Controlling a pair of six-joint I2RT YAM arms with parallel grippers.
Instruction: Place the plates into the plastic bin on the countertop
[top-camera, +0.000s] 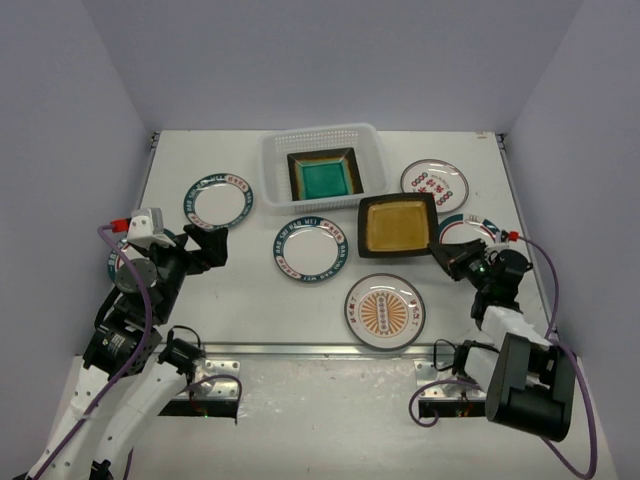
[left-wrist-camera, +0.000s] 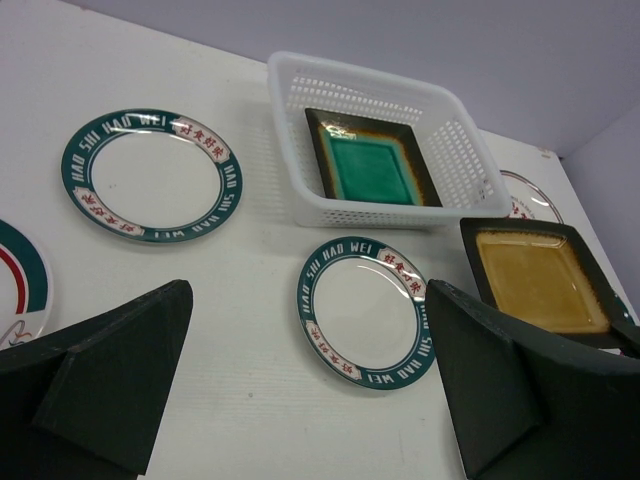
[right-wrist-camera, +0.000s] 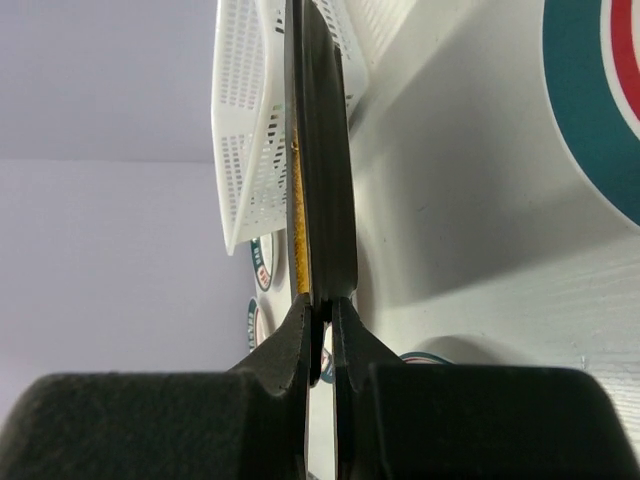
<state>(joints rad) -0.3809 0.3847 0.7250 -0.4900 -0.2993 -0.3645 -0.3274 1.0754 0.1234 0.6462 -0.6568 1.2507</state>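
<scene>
The plastic bin stands at the back middle of the countertop with a square teal plate inside it. My right gripper is shut on the right edge of the square amber plate, just in front of the bin's right corner. The right wrist view shows that plate edge-on, pinched between my fingertips. My left gripper is open and holds nothing. It faces a round teal-rimmed plate.
More round plates lie around: a teal-rimmed one at the left, red-motif ones at the front and back right. One lies partly under the right arm, another partly under the left arm.
</scene>
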